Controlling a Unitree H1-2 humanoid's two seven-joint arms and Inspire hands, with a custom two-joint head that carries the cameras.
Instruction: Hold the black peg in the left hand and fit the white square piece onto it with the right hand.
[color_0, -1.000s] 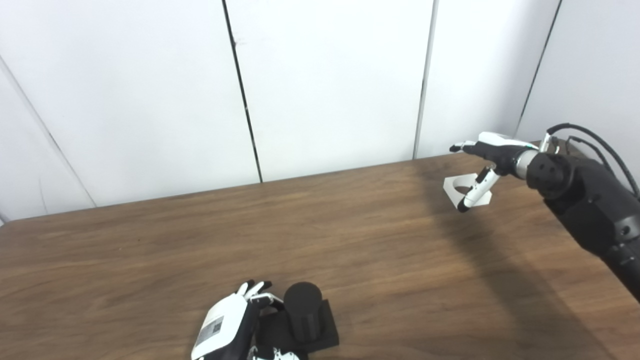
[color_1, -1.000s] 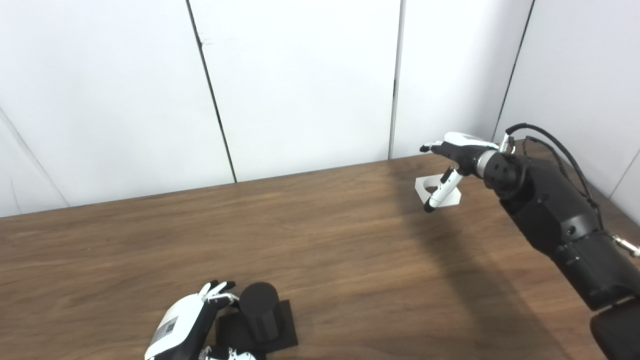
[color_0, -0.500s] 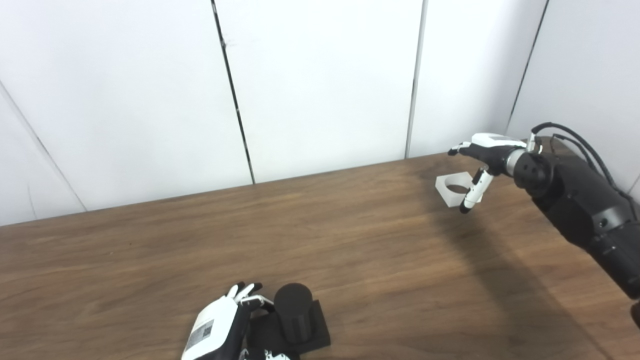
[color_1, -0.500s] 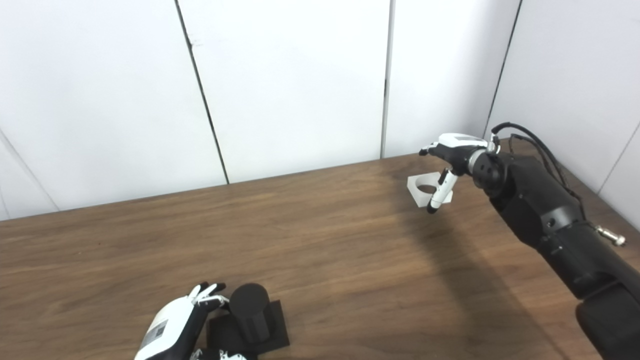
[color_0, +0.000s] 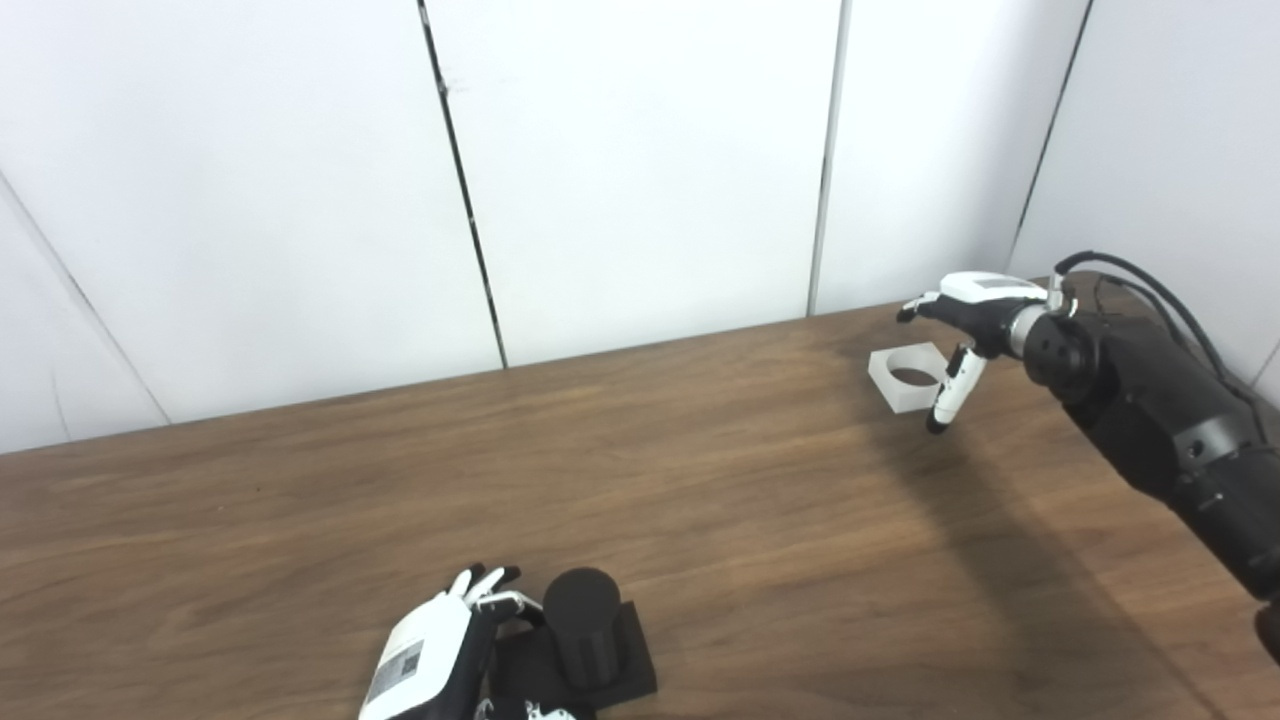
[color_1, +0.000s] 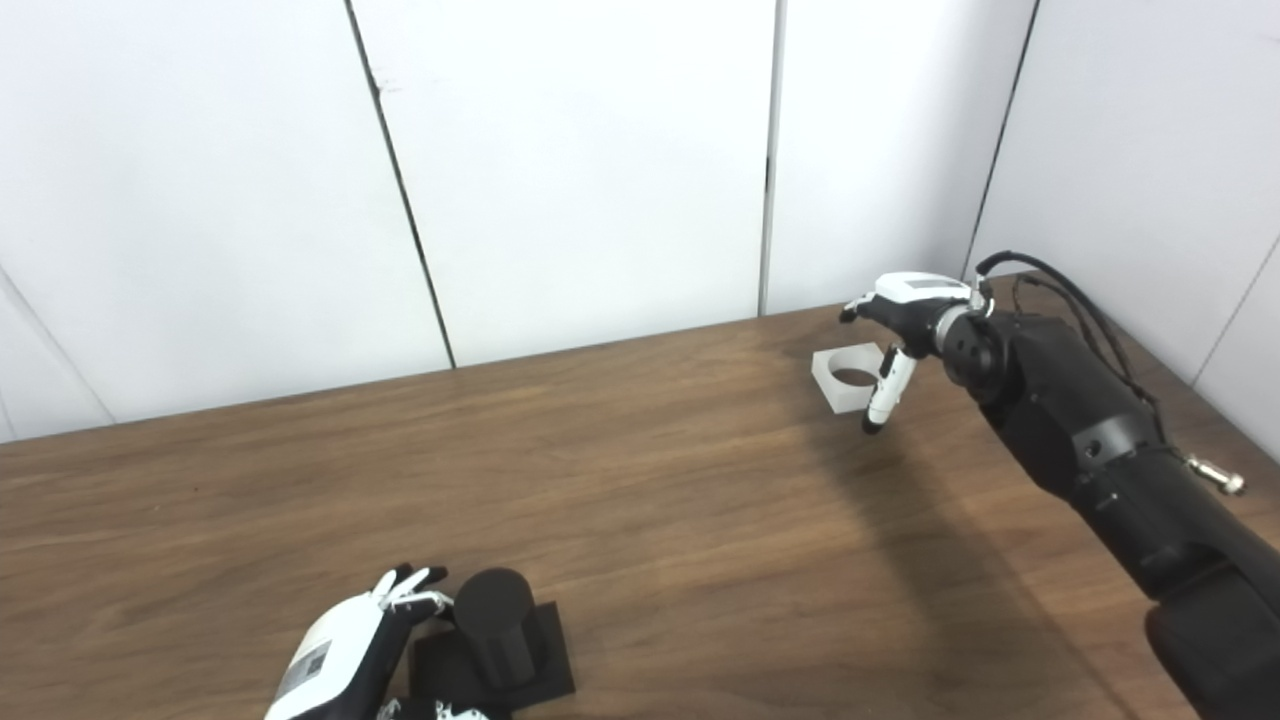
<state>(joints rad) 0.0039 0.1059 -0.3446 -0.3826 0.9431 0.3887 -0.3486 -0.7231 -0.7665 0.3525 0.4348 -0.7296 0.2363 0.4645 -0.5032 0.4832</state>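
Right robot hand (color_0: 962, 322) hovers over the white square block with a round hole (color_0: 908, 378), far right on the brown wooden worktop (color_0: 700, 480), fingers spread and holding nothing. Left robot hand (color_0: 440, 660) curls beside the black cylindrical peg on its square base (color_0: 583, 640), near edge; whether it grips, I can't tell. Risk: a shallow pinch could skid the block toward the back edge.

black peg (color_0: 582, 625): upright cylinder on square black base, just beside left hand (color_0: 430, 668), at its fingertips | white square piece (color_0: 908, 376): flat on tabletop (color_0: 700, 500), round hole, under right hand (color_0: 965, 320)
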